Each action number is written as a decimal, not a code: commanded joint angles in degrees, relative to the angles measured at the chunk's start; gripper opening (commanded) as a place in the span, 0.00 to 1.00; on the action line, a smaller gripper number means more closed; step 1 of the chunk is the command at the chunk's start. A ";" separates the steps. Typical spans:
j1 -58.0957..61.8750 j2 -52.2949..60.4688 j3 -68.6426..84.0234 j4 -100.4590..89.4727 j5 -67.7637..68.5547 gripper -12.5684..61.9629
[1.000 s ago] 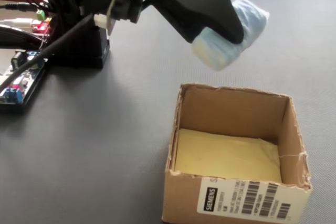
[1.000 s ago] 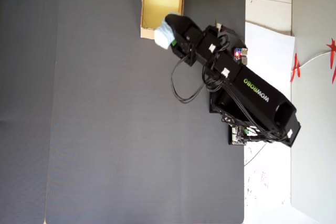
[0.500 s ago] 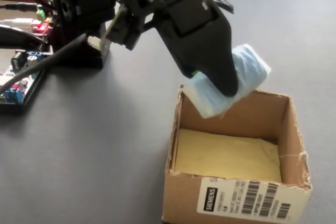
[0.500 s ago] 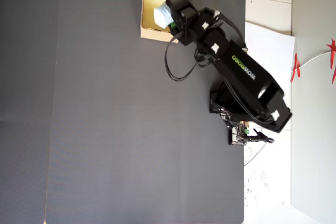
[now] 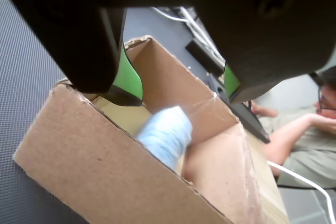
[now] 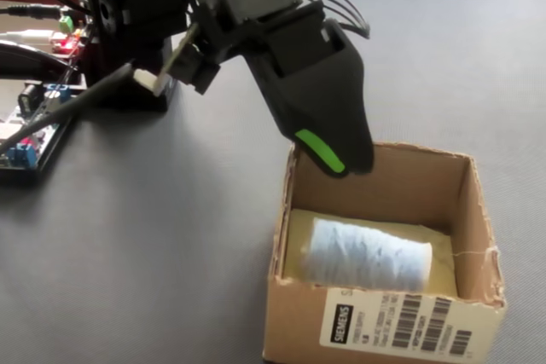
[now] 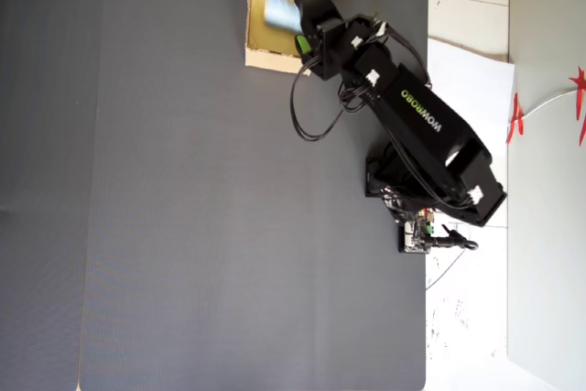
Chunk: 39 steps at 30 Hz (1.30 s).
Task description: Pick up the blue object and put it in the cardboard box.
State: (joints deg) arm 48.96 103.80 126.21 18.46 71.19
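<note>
The blue roll (image 6: 368, 254) lies on its side on the yellowish floor of the box (image 6: 381, 327), free of the gripper (image 5: 178, 90), whose jaws, green-padded inside, stand apart and empty above the box's rear wall, over the grey mat (image 7: 183, 226).

Soft daylight fills all three views, bright and even, with no hard glare. In the fixed view a faint shadow lies on the grey mat (image 6: 171, 236) just beside the cardboard box (image 6: 375, 330), and the far edge is washed out. The wrist view is soft: the blue object (image 5: 165, 135) is blurred, the black gripper (image 5: 178, 90) near the lens out of focus. The overhead view is sharp, though the white floor at right is overexposed.
</note>
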 commanded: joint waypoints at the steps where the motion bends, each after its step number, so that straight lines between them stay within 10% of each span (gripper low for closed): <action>1: -0.09 0.18 -5.80 -1.58 0.97 0.58; 39: -42.01 27.51 33.22 -41.92 22.59 0.63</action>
State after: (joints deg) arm 7.65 129.73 161.10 -16.44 91.41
